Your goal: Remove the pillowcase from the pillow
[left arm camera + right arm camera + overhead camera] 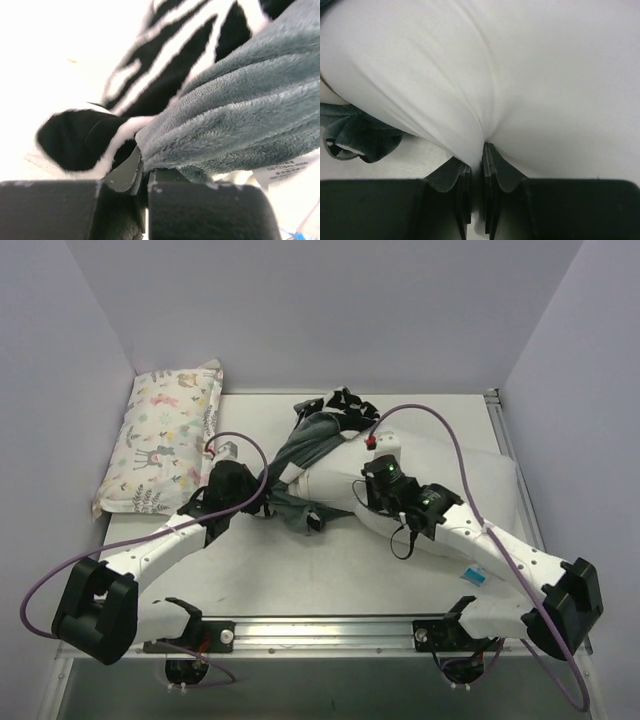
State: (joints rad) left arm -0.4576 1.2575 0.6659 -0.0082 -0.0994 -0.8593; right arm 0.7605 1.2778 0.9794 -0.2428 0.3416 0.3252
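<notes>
The dark grey-green plush pillowcase lies bunched at the table's middle, its black-and-white inner side showing at the far end. It fills the left wrist view. My left gripper is shut on a fold of it. The white pillow lies to the right, its left end still near the cover; a blue-and-white tag shows at its near corner. My right gripper is shut on a pinch of the pillow's white fabric.
A smaller pillow with pastel deer-and-flower print lies at the far left against the wall. Purple cables loop over both arms. A metal rail runs along the near table edge. A loose cover fold lies left of the right gripper.
</notes>
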